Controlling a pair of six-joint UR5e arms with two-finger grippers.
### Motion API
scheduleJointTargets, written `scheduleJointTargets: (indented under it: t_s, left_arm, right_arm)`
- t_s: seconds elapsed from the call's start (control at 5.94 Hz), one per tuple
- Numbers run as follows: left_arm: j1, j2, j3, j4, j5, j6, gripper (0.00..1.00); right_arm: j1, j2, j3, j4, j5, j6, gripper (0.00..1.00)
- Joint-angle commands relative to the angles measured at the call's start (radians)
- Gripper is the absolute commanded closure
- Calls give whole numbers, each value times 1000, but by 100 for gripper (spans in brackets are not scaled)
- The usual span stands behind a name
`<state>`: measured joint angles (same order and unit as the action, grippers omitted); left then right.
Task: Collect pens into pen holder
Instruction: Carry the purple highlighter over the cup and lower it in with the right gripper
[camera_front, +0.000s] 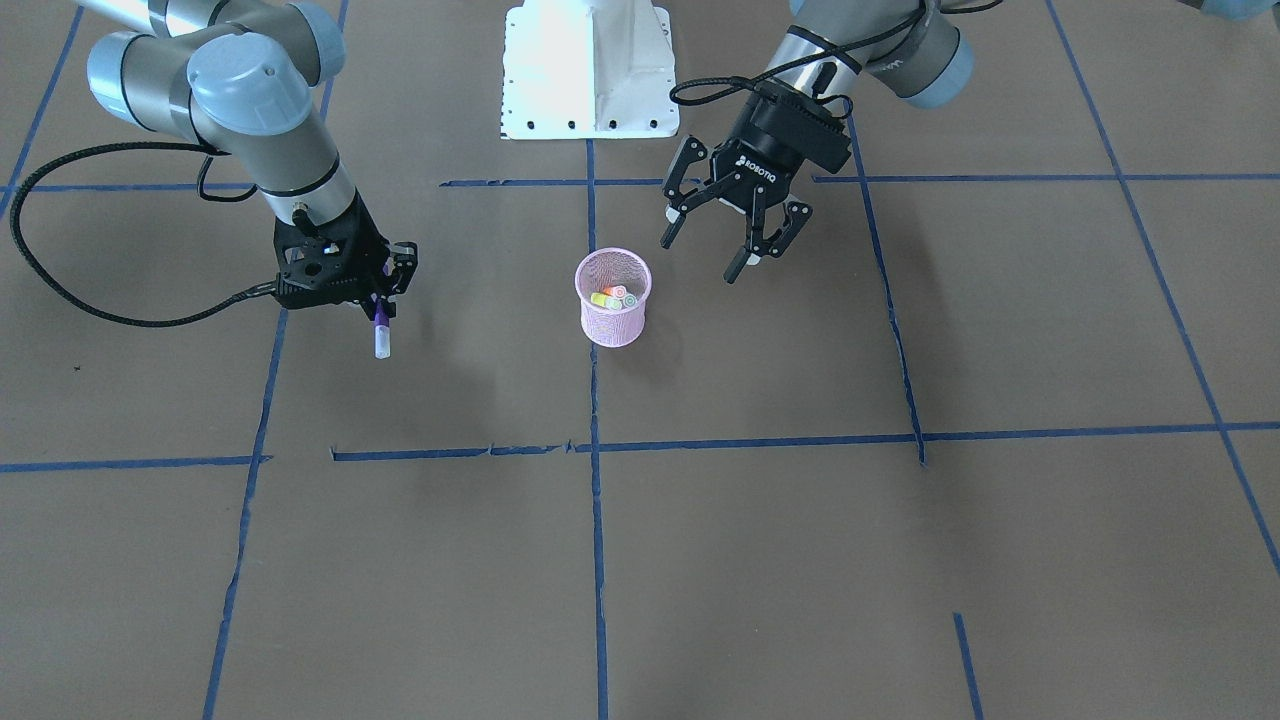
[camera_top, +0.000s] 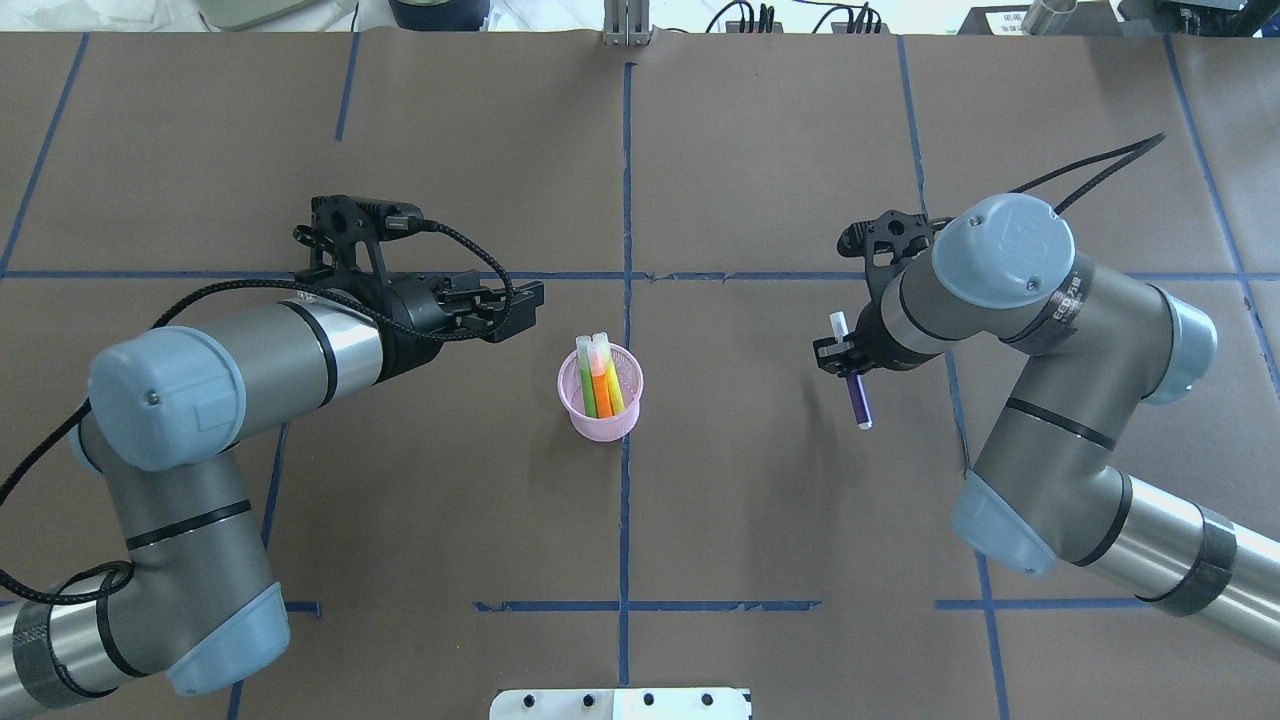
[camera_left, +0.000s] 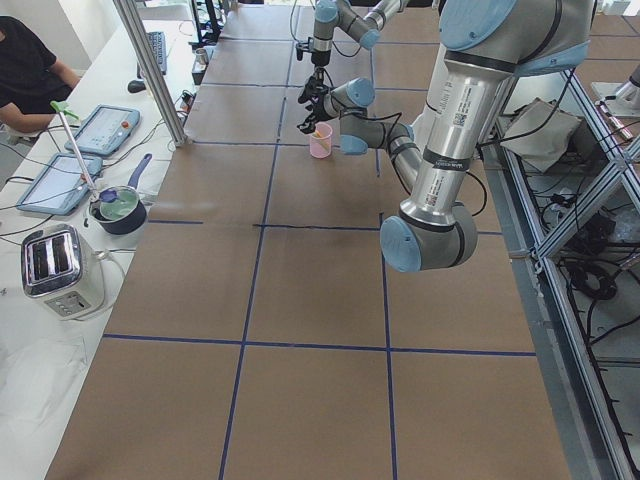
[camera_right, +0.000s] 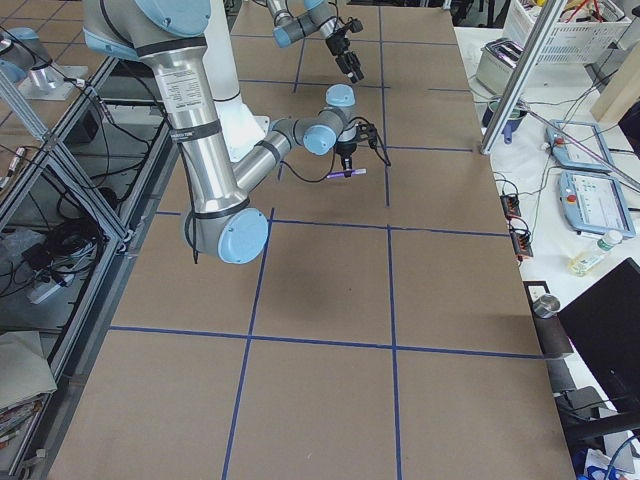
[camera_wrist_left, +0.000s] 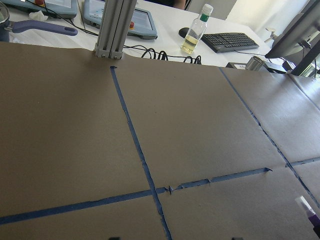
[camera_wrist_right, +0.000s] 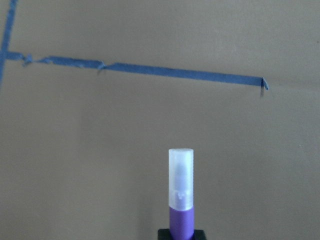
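The pink mesh pen holder (camera_front: 613, 298) stands upright at the table's middle, also in the overhead view (camera_top: 600, 395) and the exterior left view (camera_left: 320, 140). A green, an orange and a yellowish pen (camera_top: 600, 380) stand in it. My right gripper (camera_front: 380, 300) is shut on a purple pen (camera_front: 380, 328) with a pale cap and holds it off the table, well to the holder's side (camera_top: 855, 395). The pen shows at the bottom middle of the right wrist view (camera_wrist_right: 180, 200). My left gripper (camera_front: 700, 258) is open and empty, raised well above the table beside the holder (camera_top: 520, 312).
The white robot base plate (camera_front: 590, 70) lies at the robot's edge. Blue tape lines (camera_front: 595, 520) cross the brown table cover. Beyond the far edge are a metal post (camera_wrist_left: 114, 27), a bottle (camera_wrist_left: 194, 34), a keyboard (camera_wrist_left: 230, 40), a toaster (camera_left: 60, 268) and a pot (camera_left: 118, 208).
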<state>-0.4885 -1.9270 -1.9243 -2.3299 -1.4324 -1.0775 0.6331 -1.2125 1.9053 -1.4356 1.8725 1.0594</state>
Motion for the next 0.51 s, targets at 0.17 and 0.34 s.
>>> scheduleJointTargets:
  t_s: [0.17, 0.34]
  left_arm:
    - [-72, 112, -2, 15, -163, 72, 18]
    - [-137, 126, -5, 91, -254, 137, 18]
  right_arm:
    - [-137, 201, 69, 4, -392, 390, 100]
    - [-233, 217, 83, 6, -609, 405, 100]
